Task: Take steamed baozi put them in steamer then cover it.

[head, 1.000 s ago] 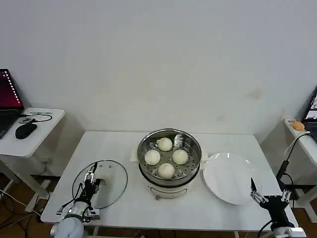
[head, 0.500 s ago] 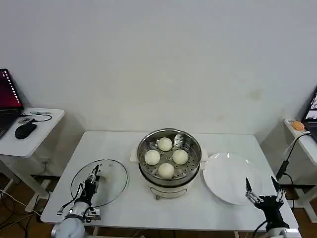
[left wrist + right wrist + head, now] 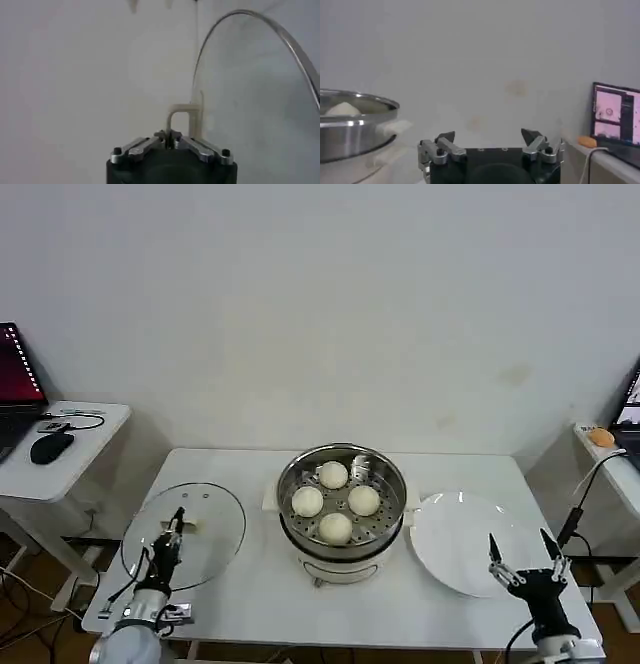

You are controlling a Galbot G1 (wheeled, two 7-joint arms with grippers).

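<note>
Cover (image 3: pixel 184 534) clamped at its cream handle (image 3: pixel 182 120) by left gripper (image 3: pixel 172 527), tilted above the table's (image 3: pixel 250 604) left front.
Left arm reaches up from below. Right gripper (image 3: pixel 524 562) hovers with fingers spread beside white plate (image 3: pixel 460 534). Four steamed baozi (image 3: pixel 334 527) sit in the uncovered steamer (image 3: pixel 342 509) at centre.

Four creamy-white buns (image 3: pixel 334 500) are seen in a shiny silver steamer (image 3: pixel 343 515) with a hole-patterned tray and a white base. A clear glass lid (image 3: pixel 184 535) is rimmed in silver metal, with a cream handle (image 3: pixel 183 119). The plate (image 3: pixel 462 541) and the table (image 3: pixel 250 584) are white. Both end effectors, left (image 3: pixel 172 530) and right (image 3: pixel 523 555), are black and silver.
</note>
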